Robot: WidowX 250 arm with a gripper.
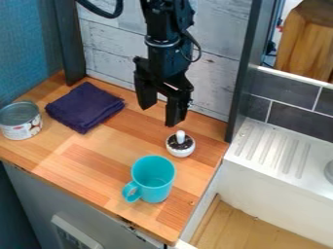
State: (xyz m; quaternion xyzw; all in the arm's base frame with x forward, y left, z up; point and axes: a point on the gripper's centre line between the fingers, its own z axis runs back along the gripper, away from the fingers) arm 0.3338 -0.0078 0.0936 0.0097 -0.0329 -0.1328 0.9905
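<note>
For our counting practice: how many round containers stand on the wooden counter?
3: a can at the left, beside the cloth; a mug near the front; and a small white bowl just behind the mug, to its right in the picture.

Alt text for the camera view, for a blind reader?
A black gripper, open and empty, hangs over a wooden counter, nearest a small white pot. A turquoise mug, a folded dark cloth and a tin can also sit there.

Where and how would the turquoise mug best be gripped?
By the rim, from above: the mug stands upright and open-topped, so the hand could likely straddle it opposite the handle, which juts left in the picture.
</note>
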